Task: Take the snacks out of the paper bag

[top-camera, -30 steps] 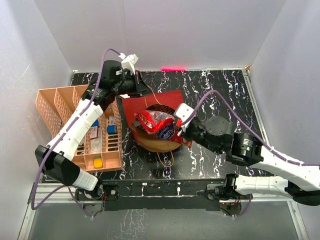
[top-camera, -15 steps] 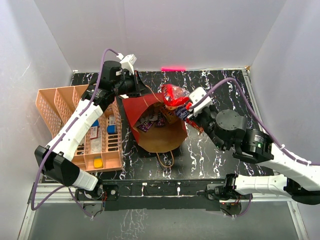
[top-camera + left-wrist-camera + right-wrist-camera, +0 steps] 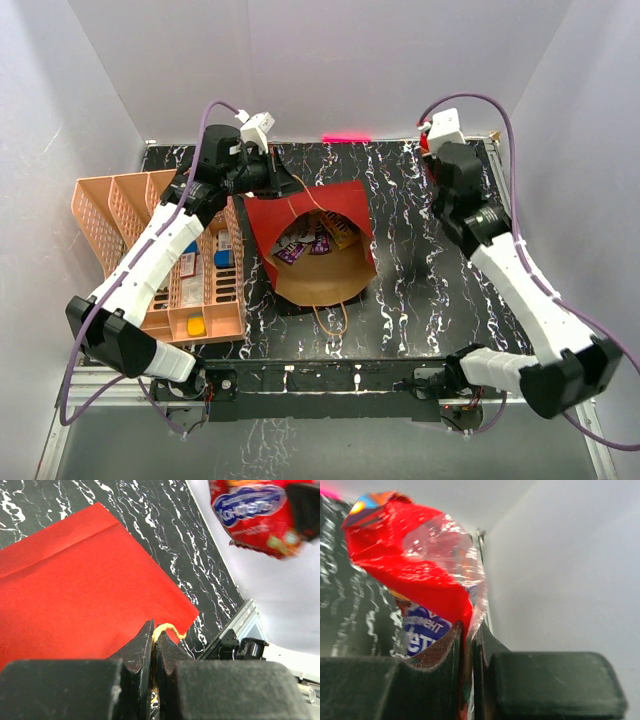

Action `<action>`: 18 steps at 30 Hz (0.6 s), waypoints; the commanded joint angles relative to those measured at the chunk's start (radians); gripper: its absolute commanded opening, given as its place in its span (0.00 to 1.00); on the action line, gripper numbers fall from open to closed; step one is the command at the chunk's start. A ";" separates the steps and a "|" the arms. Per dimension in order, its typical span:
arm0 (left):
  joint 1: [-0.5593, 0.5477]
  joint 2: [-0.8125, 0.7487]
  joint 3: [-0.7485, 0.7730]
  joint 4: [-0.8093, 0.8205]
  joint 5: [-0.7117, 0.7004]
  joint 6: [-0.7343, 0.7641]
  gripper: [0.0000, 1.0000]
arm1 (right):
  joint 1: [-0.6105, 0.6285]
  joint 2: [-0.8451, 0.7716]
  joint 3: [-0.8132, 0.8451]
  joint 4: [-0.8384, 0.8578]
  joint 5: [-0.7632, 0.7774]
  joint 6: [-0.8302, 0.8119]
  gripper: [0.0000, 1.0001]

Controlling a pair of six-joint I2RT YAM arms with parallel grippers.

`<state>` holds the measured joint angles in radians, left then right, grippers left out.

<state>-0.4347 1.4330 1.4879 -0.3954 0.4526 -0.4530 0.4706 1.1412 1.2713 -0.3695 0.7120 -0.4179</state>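
Black marbled table (image 3: 420, 290), paper bag (image 3: 345, 200), peach tray (image 3: 100, 212)

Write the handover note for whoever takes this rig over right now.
Left gripper: jaws shut on the cord handle of the paper bag, which sits mid-table with its mouth open.
Right gripper: jaws shut on a red snack bag, in the air near the far right corner of the table.
Done: that one red bag is out of the paper bag, not yet set down.
To do: put it down, then fetch the small packets lying inside the bag's mouth; their count is unclear.
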 commanded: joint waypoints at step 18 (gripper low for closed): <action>-0.001 -0.116 -0.084 0.158 0.289 -0.049 0.00 | -0.538 0.511 0.004 0.337 -0.086 0.012 0.08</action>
<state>-0.4347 1.3766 1.4048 -0.2802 0.6724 -0.4915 -0.0528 1.6295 1.1728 -0.2031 0.5388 -0.3801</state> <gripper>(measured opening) 0.009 0.132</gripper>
